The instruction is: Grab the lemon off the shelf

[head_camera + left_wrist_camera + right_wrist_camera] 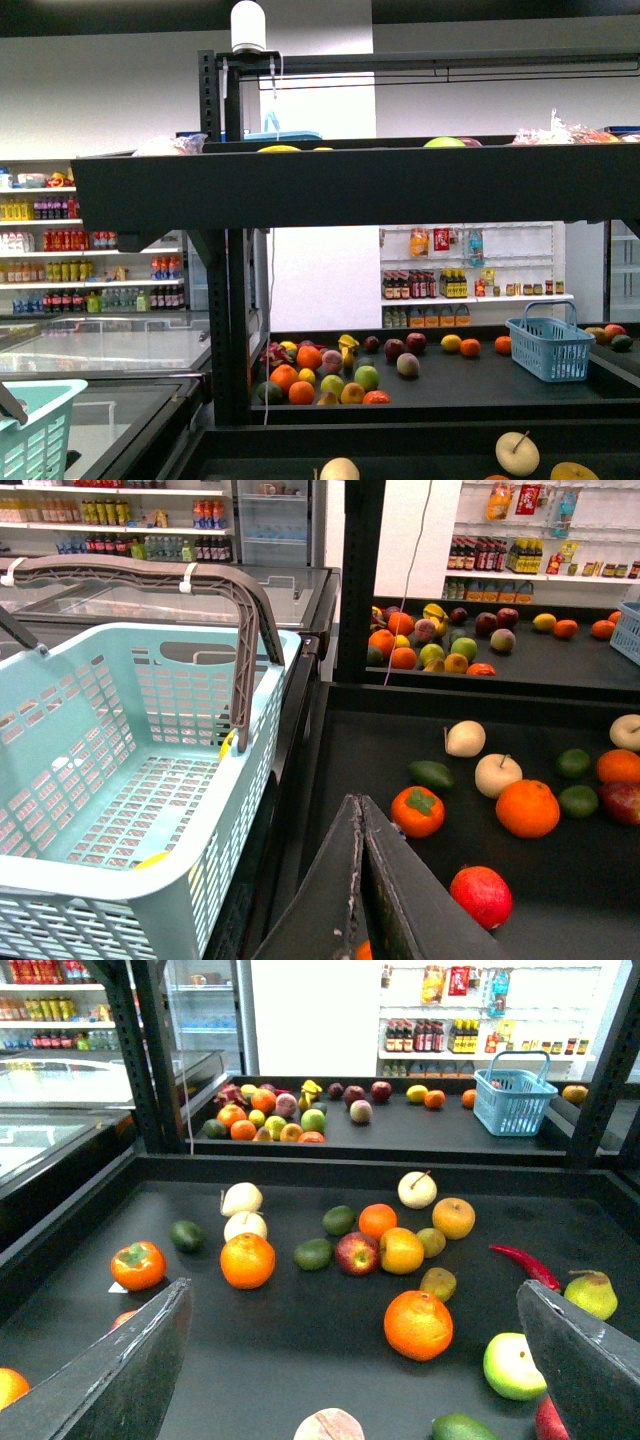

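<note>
Two claws, left (362, 880) closed beside basket (150, 780), right (350, 1360) spread.

Top deck of black metal-framed shelf (340, 185): contents mostly hidden behind front lip; wrapped bags and blue basket peek over, also yellow sliver (279, 148) and green-yellow dome (444, 142), can't ID.

Front view, bottom edge crops pale round fruit (339, 469) and yellow fruit (574, 471); mint plastic basket (35, 435) cut at left corner.

Left wrist view: left tool (362, 880) cut by bottom edge, tips in frame.

Right wrist view: right tool fingers (125, 1365) cropped at both lower corners.

Wall-shelf bottles (70, 240) too small, labels unreadable.
</note>
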You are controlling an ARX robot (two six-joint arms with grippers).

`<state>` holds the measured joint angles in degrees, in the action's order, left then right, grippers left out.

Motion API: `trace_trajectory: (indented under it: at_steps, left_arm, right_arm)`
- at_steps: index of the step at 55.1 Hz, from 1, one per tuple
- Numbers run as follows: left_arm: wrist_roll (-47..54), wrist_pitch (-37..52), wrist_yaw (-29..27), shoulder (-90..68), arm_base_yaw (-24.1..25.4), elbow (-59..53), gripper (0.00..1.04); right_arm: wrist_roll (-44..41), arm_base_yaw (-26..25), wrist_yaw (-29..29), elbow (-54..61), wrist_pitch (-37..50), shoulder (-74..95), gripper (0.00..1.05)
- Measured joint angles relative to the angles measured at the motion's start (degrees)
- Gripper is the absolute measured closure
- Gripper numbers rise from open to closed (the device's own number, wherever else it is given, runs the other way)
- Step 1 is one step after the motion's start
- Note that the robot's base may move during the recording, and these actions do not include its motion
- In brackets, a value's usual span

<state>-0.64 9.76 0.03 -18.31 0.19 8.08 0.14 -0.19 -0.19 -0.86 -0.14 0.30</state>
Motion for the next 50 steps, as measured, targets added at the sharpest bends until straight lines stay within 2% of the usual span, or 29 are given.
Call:
trace_trajectory:
  at_steps: [25,30,37,38,50]
  left_arm:
    - [0.0,-1.7,0.0,7.1,0.0,-4.7,1.02]
    - [0.0,-8.7,0.0,13.0,0.0,-5.2,1.02]
    - [0.0,-9.9,0.0,18.0,-0.1,-7.3,1.02]
    - [0.0,-9.9,0.0,18.0,-0.1,-7.3,1.01]
    - [0.0,-9.9,0.0,18.0,-0.1,-7.3,0.61]
  right_arm:
    - [0.0,0.0,0.0,0.0,0.0,0.0,0.07]
    - [0.0,0.0,0.0,0.0,0.0,0.0,0.07]
    - [0.0,0.0,0.0,0.0,0.0,0.0,0.07]
    - [0.0,0.0,0.0,0.0,0.0,0.0,0.07]
    - [0.0,0.0,0.0,0.0,0.0,0.0,0.07]
